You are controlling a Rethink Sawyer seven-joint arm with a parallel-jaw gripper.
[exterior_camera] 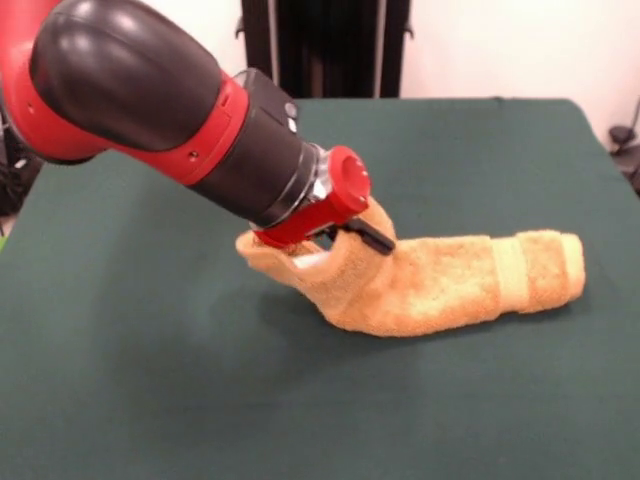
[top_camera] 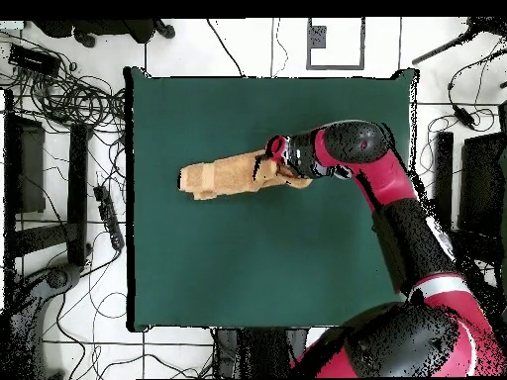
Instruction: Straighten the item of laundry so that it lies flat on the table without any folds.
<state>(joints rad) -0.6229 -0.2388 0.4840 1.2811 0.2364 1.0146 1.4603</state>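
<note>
Your gripper point(exterior_camera: 340, 235) is clenched on one end of the golden-orange towel point(exterior_camera: 440, 285), lifting it off the green table point(exterior_camera: 150, 380). The rest of the towel lies bunched lengthwise near the table's middle, its pale woven band point(exterior_camera: 510, 272) near the free end.

towel point(exterior_camera: 440, 285) fuzzy terry; table point(exterior_camera: 300, 400) matt, seemingly felt; arm point(exterior_camera: 130, 80) glossy.
</note>
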